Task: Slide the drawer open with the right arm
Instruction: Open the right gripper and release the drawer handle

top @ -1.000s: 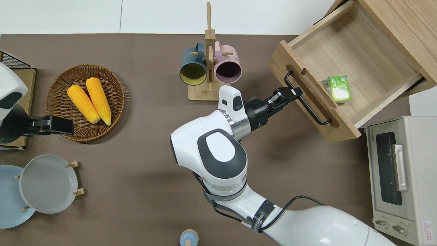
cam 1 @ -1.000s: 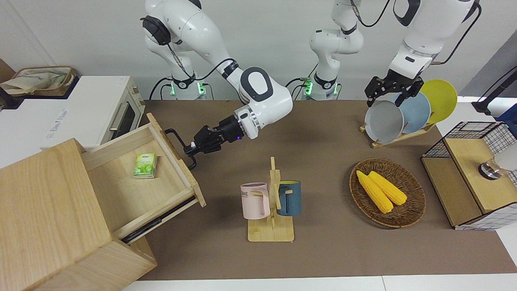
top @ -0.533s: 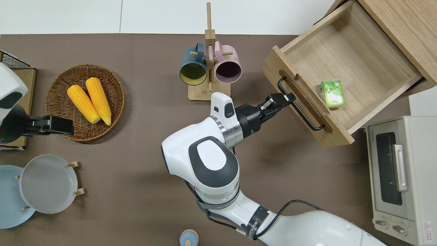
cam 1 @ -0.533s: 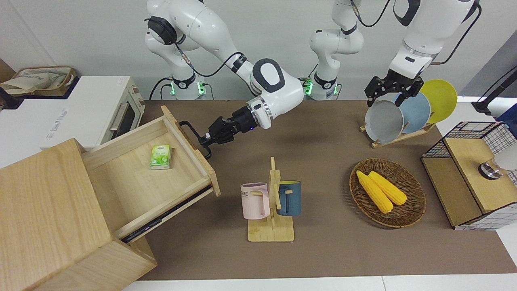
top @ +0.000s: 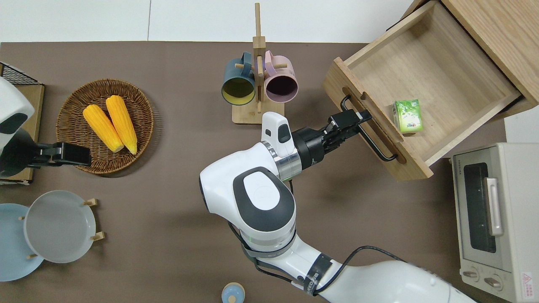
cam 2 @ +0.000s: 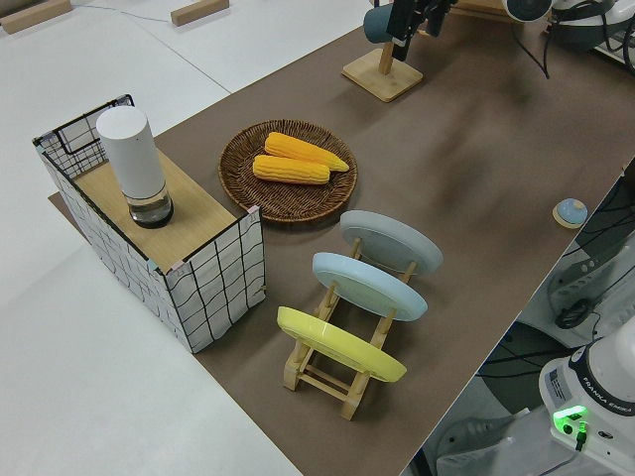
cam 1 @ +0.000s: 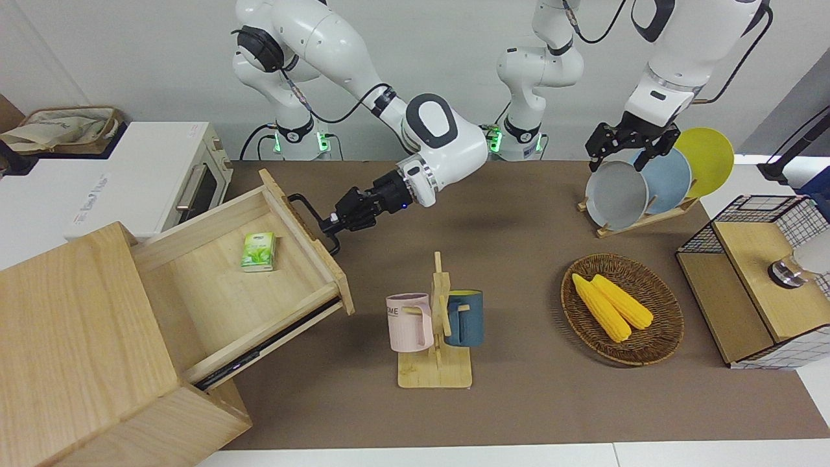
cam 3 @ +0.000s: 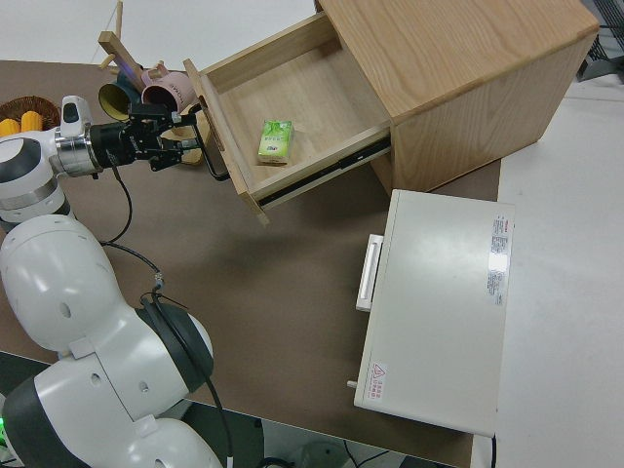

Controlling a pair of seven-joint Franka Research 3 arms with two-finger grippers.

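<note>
We are letting go of the handle point(top: 369, 134) of the drawer point(top: 421, 84) with the right end effector point(top: 353, 122) opening on it. We are not risking dragging the whole box point(cam 1: 84, 344) by overpulling.

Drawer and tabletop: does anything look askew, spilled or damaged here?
Nothing stands out. The drawer is pulled open, one green packet lying inside, and the right gripper is at its handle.

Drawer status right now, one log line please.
drawer: pulled well out | right pincer: at handle | inside: green packet | left arm: parked
</note>
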